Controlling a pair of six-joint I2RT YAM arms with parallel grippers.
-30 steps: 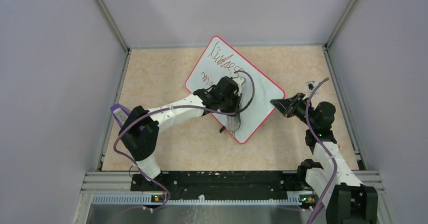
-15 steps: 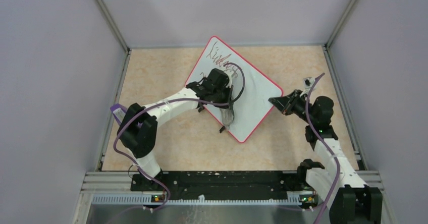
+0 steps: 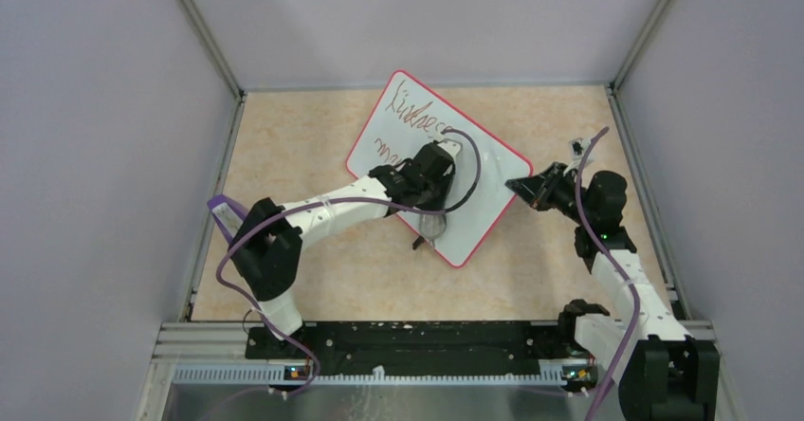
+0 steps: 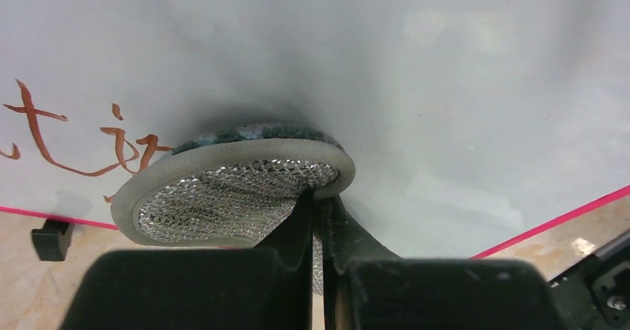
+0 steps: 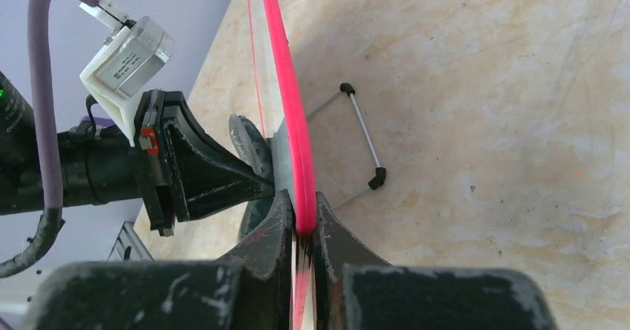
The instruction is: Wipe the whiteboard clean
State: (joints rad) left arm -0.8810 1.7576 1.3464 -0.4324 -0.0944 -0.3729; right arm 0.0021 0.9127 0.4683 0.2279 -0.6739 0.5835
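Reaching in from 8 o'clock, the left gripper [image 3: 438,170] is pinching a grey wiping pad [image 4: 230,196] against the whiteboard [image 3: 493,170], which is sitting askew mid-table [image 3: 303,146] with handwriting [image 3: 417,113] at 11 and tabletop showing on every side, while the right gripper [image 5: 301,218] is clamping its pink rim at 3.

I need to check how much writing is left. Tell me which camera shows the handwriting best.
Top external: it shows the handwriting in two lines on the whiteboard. The left wrist catches only a few strokes beside the wiping pad; the right wrist sees the board edge-on, no writing.
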